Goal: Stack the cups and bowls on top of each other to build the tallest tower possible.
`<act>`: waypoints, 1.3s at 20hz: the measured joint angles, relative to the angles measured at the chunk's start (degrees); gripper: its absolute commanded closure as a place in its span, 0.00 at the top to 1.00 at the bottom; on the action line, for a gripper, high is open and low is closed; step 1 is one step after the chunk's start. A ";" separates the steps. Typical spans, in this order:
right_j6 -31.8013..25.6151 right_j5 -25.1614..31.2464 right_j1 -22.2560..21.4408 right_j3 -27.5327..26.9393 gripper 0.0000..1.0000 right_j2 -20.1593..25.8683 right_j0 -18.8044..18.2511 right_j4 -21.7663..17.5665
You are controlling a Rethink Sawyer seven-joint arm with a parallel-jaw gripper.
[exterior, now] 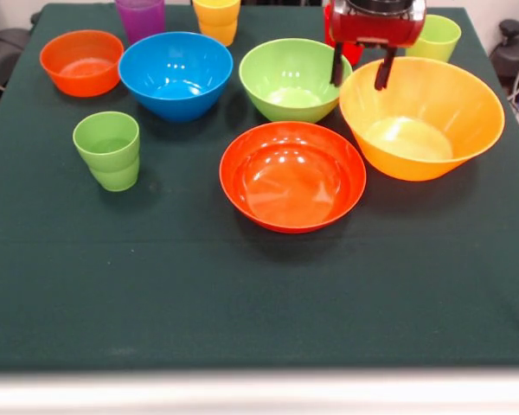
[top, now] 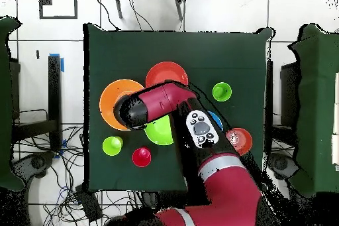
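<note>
No tower is begun: bowls and cups are spread apart on the table. The gripper is held open and empty over the large orange-yellow bowl's left rim (seemingly the base); a descent is called for.

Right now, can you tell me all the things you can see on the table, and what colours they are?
Bowls: five, none stacked. Small orange bowl at the far left of the front view; blue bowl beside it; green bowl in the middle; large orange-yellow bowl at the right; wide red-orange bowl nearest the camera.
Cups: five. Light green cup alone at the near left; purple cup and yellow cup at the far edge; second light green cup at the far right; red cup, clear in the overhead view.
Table: one, dark green cloth.
Robot arm: one, red and black.
Gripper: one, fingers open over the orange-yellow bowl's rim.
</note>
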 measured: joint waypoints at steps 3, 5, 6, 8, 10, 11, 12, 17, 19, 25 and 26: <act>0.00 -0.01 -1.52 2.51 1.00 -0.01 -0.70 0.69; 0.00 -0.01 -2.45 3.68 1.00 -0.08 -1.05 0.80; 0.00 -0.01 -2.78 4.05 1.00 -0.18 -1.11 0.80; 0.00 0.00 -3.57 4.78 1.00 -0.83 -0.98 0.78; 0.00 -0.32 -3.50 4.76 1.00 -2.13 -0.24 0.78; 0.01 -0.88 -3.26 4.71 1.00 -2.86 0.30 0.78; 0.02 -1.54 -2.96 4.64 1.00 -3.55 0.84 0.80; 0.45 -9.69 -0.25 4.29 1.00 -8.67 6.06 0.81; 0.47 -11.86 0.43 4.29 1.00 -9.70 7.29 0.82; 0.47 -18.32 2.71 4.80 1.00 -13.35 11.22 1.46; 0.47 -18.81 2.92 5.10 1.00 -13.97 11.66 1.79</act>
